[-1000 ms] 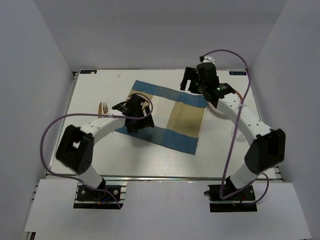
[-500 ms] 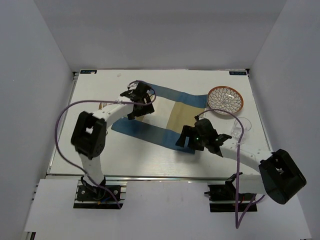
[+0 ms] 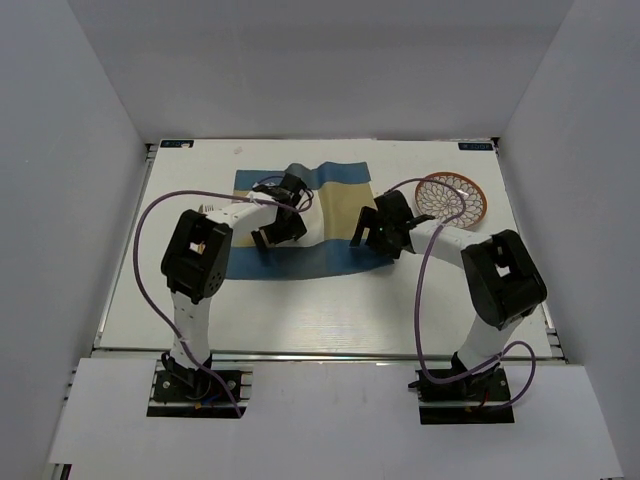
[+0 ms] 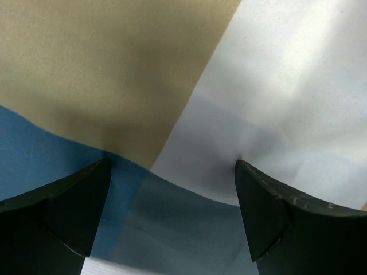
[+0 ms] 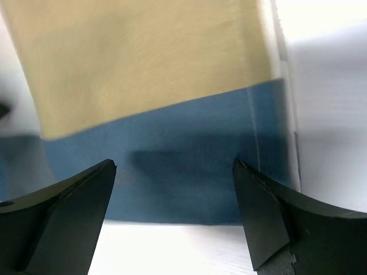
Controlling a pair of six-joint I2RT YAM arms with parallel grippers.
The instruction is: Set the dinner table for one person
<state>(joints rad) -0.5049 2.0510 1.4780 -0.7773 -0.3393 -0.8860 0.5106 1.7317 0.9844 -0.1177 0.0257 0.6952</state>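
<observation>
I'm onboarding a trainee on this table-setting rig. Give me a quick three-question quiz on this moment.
1. True or false: the plate lies on the table, right of the placemat.
2. The left end effector and right end effector are: A both open, B both shut, C one open, one shut.
3. Fill in: the placemat's stripes are blue and ____.
Key: 1 true; 2 A; 3 tan.

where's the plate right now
In the top view, the plate sits at the far right of the table, just right of the placemat and close behind the right hand.
</observation>
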